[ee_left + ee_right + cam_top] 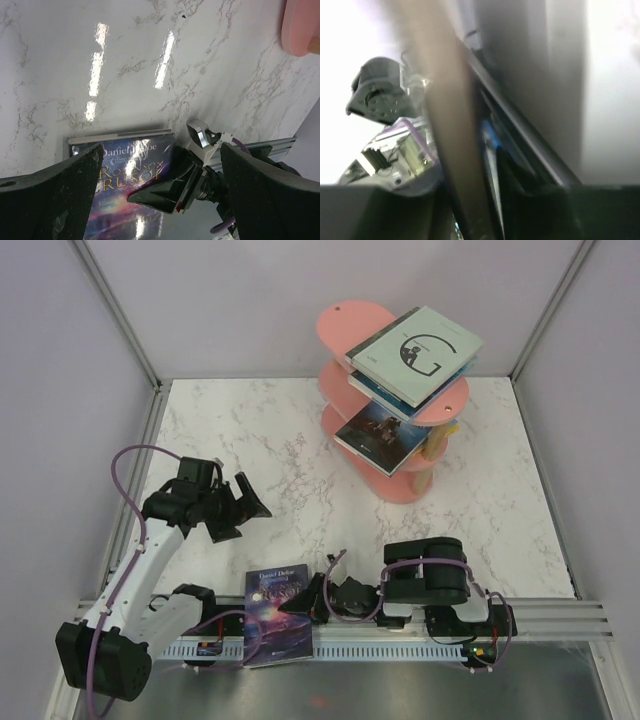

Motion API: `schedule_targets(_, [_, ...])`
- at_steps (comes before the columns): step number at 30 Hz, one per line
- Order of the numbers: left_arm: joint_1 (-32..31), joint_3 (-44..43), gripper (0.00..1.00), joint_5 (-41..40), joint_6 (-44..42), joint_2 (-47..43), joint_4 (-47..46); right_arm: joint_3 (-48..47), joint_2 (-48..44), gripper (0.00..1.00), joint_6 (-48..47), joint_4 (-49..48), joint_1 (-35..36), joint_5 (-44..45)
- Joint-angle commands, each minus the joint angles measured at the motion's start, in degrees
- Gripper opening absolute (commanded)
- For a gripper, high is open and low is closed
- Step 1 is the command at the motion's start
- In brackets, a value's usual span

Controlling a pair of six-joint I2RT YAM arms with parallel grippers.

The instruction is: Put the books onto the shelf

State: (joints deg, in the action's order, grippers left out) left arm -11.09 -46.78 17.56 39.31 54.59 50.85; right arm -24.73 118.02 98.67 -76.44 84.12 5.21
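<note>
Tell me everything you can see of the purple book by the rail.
The purple galaxy paperback is thin and glossy, cover up, titled Robinson Crusoe by Daniel Defoe. It lies at the table's near edge, its lower part over the metal rail. The right gripper meets its right edge; a grip cannot be confirmed.

Purple galaxy book [278,615] flat at near edge; other books [415,352] on pink shelf [345,325] tiers.

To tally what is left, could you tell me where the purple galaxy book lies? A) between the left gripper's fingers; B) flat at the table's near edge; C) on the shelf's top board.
B: the purple galaxy book lies flat at the near edge, off the shelf.
</note>
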Motion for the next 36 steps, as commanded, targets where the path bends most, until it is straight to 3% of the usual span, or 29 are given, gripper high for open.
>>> schedule_targets(1, [-0.9, -2.0, 1.00, 1.3, -2.7, -0.9, 0.7, 5.1, -1.1, 0.21, 7.3, 6.0, 1.4, 4.9])
schedule_targets(4, [-1.3, -2.3, 1.00, 1.6, -2.6, -0.5, 0.6, 6.3, -8.4, 0.01, 5.4, 14.3, 1.5, 5.9])
schedule_targets(12, [-1.3, -3.7, 1.00, 4.5, -2.0, -1.1, 0.0, 1.1, -37.1, 0.00, -3.2, 58.8, 1.4, 11.3])
schedule_targets(16, [-1.3, -3.1, 1.00, 13.3, -2.5, -2.6, -4.5, -1.4, -59.1, 0.00, -4.3, 82.0, 0.9, 19.5])
schedule_targets(19, [-1.6, -1.8, 1.00, 22.7, -0.5, -4.3, -9.7, -5.2, -68.7, 0.00, -7.6, 91.5, -1.0, 23.2])
schedule_targets(27, [-3.0, 1.7, 1.00, 36.2, 7.1, -9.8, -25.8, -22.0, -71.0, 0.00, -19.9, 97.3, -4.8, 25.1])
schedule_targets(31, [-5.6, 5.7, 1.00, 37.5, 14.3, -12.8, -36.2, -28.0, -68.4, 0.00, -23.5, 96.6, -5.6, 24.9])
schedule_targets(36, [-13.4, 9.9, 1.00, 35.9, 21.8, -13.0, -47.4, -34.3, -64.5, 0.00, -29.3, 93.9, -7.3, 20.0])
